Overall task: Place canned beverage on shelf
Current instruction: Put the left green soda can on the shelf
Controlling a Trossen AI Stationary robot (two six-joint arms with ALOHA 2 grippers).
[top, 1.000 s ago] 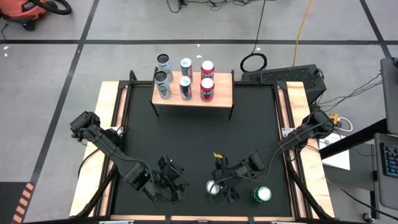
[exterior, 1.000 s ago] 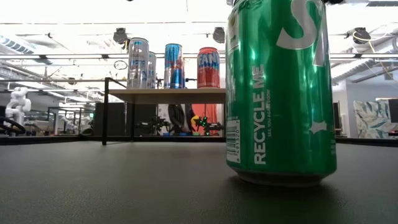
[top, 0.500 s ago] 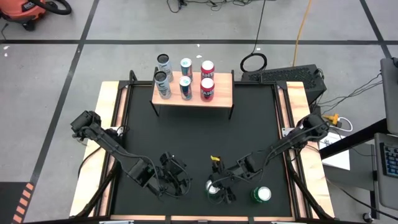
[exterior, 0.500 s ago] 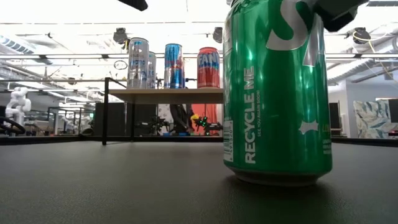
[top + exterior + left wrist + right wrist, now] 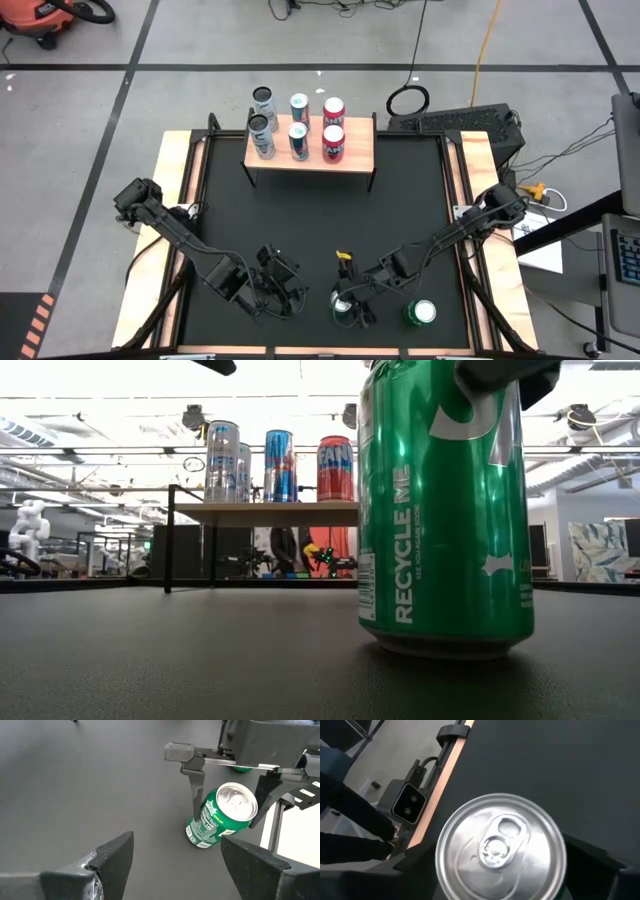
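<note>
Now the right gripper [image 5: 349, 306] has dropped around the green can [image 5: 345, 303] at lower centre, jaws narrowing but not clamped; grasp appears imminent. Shelf [image 5: 310, 155] sits upper centre; left gripper [image 5: 283, 293] waits open.

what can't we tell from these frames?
- Whether the right gripper touches the green can: fingers straddle it, contact unclear in the left wrist view.
- Second green can: label unseen in the high view.
- Shelf back row: front cans hide it in the low view.
</note>
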